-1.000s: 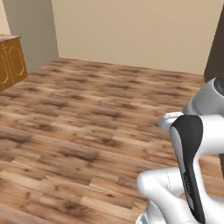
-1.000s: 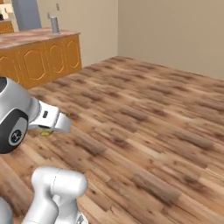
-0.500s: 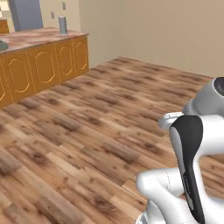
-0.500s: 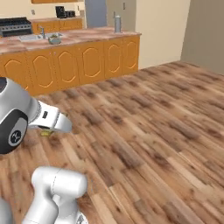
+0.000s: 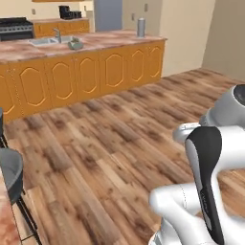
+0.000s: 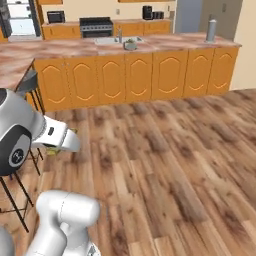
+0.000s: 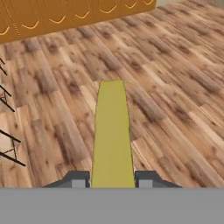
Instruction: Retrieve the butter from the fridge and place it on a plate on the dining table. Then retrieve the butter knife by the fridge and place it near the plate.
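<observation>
Butter fills the middle of the hand view as a long pale-yellow stick running away from the camera; the hand pinches it at its near end, one dark fingertip pressed against its left side and the other against its right; below and beyond it lies the wooden floor, with the orange cabinet fronts along the top edge and thin dark stool legs at the left edge.

Left base view: the white arm rises at the lower right with its dark joint cover turned to the camera; the floor spreads out ahead of it; a long bench with a reddish-brown and white marbled top and orange cabinet doors crosses the upper half, carrying a sink with a tap and a grey canister near its right end; a round grey stool stands at the left edge.

Right base view: the arm's round grey joint sits at the left, and a sliver of yellow shows just under the white link beside it, though too small to tell more; the same bench runs across the upper part; a black stove stands against the back wall; a stool stands by the bench's left end.
</observation>
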You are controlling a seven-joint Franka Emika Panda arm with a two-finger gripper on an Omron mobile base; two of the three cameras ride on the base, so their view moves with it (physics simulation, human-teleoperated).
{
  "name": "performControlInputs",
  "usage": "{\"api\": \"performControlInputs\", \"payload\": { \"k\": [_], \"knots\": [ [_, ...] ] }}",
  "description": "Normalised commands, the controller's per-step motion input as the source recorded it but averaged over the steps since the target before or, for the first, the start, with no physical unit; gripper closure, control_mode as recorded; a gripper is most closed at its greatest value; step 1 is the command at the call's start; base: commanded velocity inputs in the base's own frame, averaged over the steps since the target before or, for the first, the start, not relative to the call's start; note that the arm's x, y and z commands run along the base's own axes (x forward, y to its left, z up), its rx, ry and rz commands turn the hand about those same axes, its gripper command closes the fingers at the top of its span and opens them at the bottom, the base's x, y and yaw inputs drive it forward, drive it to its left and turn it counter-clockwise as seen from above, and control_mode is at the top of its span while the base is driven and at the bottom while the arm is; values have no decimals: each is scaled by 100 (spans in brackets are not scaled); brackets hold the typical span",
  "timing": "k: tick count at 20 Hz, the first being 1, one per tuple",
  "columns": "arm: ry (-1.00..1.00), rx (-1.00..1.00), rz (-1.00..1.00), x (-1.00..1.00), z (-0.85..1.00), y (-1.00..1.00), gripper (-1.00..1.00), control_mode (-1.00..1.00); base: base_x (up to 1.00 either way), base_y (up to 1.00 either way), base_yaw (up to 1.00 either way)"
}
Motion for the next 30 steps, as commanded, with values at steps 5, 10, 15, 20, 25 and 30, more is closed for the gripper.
{"api": "performControlInputs", "payload": {
  "k": [5, 10, 15, 20, 25, 30],
  "knots": [
    [0, 0, 0, 0, 0, 0, 100, 100, 68, -33, 55],
    [0, 0, 0, 0, 0, 0, 100, 100, 66, -43, 53],
    [0, 0, 0, 0, 0, 0, 100, 100, 63, -43, 50],
    [0, 0, 0, 0, 0, 0, 100, 100, 65, -39, 50],
    [0, 0, 0, 0, 0, 0, 100, 100, 55, -52, 49],
    [0, 0, 0, 0, 0, 0, 100, 100, 54, -72, 52]
  ]
}}
